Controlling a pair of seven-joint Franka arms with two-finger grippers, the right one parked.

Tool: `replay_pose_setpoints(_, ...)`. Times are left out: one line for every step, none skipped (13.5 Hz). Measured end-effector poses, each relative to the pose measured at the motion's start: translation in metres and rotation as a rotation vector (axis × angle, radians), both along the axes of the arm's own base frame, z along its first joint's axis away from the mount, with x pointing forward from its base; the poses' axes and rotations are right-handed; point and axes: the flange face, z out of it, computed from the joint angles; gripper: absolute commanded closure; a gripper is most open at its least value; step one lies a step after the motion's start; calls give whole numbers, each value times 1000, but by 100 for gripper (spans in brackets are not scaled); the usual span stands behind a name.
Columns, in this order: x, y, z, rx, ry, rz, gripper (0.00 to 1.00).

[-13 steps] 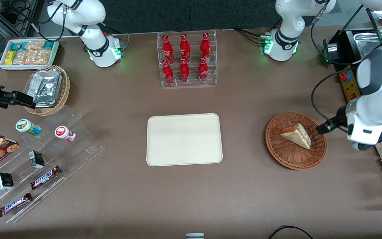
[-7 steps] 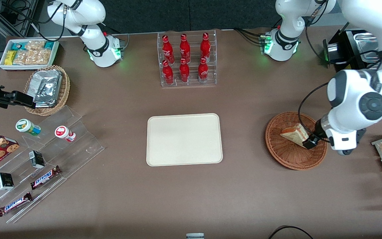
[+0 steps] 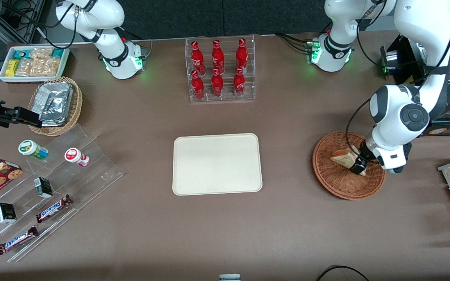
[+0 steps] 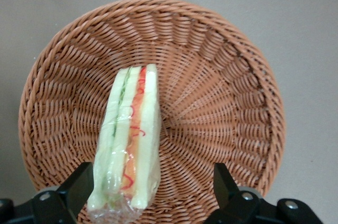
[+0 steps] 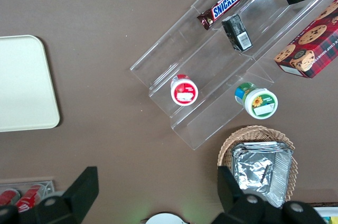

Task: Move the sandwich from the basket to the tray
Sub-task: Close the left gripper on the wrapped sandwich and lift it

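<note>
End effector (image 4: 149, 187) hovers over the wicker basket (image 4: 232, 108) — fingers (image 4: 226, 184) spread apart either side of the wrapped sandwich (image 4: 132, 139), not gripping it.

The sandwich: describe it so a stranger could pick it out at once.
Find the reddish-brown round wicker basket toward the working arm's end of the table, beside the cream tray. The sandwich lies in it, under the open gripper: a clear-wrapped wedge of white bread with red and green filling, unlike the foil packets in the tan basket.
</note>
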Motion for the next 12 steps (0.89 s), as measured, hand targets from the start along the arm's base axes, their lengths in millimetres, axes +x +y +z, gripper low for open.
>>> replay_pose_setpoints(-2, 0, -1, 0, 0, 6, 0)
replay_pose_setpoints(-2, 0, -1, -1, -2, 14, 0)
replay_pose_setpoints(-3, 0, -1, -2, -6, 26, 0)
replay_pose_setpoints(-3, 0, -3, -4, -18, 39, 0)
replay_pose_setpoints(-4, 0, -5, -7, -33, 55, 0)
replay_pose_setpoints(-6, 0, -9, -9, -39, 67, 0)
replay_pose_setpoints(-8, 0, -14, -10, -39, 74, 0)
replay_pose_setpoints(-10, 0, -18, -11, -38, 78, 0)
replay_pose_setpoints(-11, 0, -20, -11, -33, 80, 0)
replay_pose_setpoints(-12, 0, -22, -11, -30, 81, 3)
replay_pose_setpoints(-13, 0, -24, -11, -30, 82, 7)
replay_pose_setpoints(-14, 0, -24, -11, -31, 83, 14)
